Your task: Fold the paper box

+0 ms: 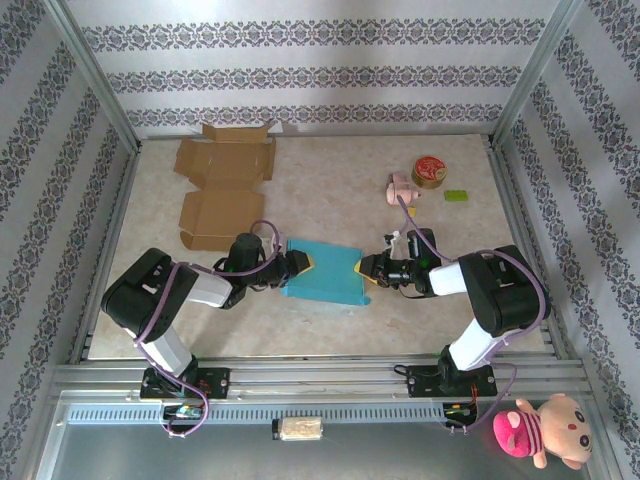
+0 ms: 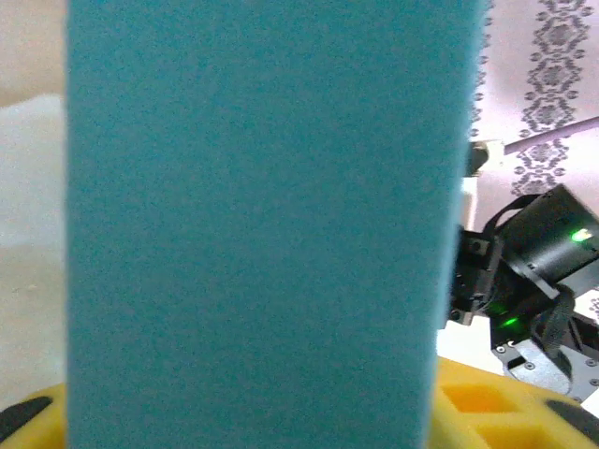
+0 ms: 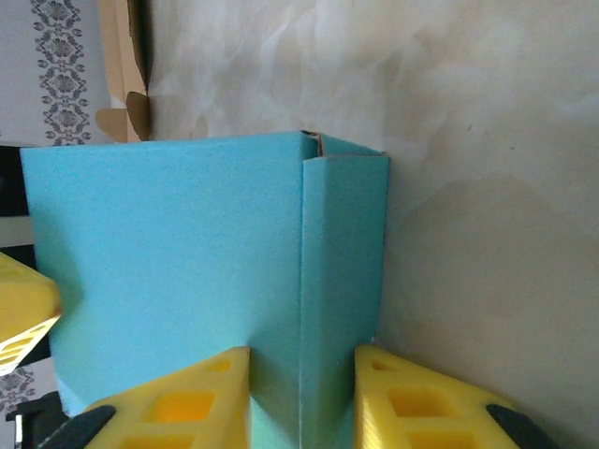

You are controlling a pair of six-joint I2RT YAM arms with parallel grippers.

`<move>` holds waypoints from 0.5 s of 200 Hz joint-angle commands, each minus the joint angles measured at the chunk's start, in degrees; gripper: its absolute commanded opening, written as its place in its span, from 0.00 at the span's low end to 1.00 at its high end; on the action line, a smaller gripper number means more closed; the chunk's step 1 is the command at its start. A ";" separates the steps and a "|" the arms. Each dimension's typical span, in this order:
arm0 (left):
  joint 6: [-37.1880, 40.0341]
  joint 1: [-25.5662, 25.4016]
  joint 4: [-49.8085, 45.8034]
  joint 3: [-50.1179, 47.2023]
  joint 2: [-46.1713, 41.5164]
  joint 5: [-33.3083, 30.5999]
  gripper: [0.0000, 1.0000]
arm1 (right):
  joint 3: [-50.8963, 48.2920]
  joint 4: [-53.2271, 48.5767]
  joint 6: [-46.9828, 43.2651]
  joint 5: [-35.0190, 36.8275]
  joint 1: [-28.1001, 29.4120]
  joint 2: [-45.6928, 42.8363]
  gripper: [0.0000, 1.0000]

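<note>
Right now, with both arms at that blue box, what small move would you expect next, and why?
Probably the right gripper lets go of the side flap of the blue box. Its fingers straddle that flap, while the left gripper sits at the opposite edge, seemingly steadying it.

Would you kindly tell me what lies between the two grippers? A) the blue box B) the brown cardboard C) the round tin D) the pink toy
A: the blue box lies with the left gripper at one end and the right gripper at the other.
</note>
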 commanded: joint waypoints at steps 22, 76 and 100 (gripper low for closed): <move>-2.61 -0.45 2.26 1.74 -3.83 -4.85 0.32 | -1.65 -6.06 -0.38 6.48 -0.69 -6.54 0.48; -0.92 1.20 -14.06 6.88 -9.45 -10.20 0.19 | 2.00 -23.64 -12.74 24.63 3.76 -40.26 0.82; -0.80 3.18 -20.74 10.02 -10.58 -10.69 0.19 | -1.00 -18.20 -34.86 36.69 15.92 -54.25 0.86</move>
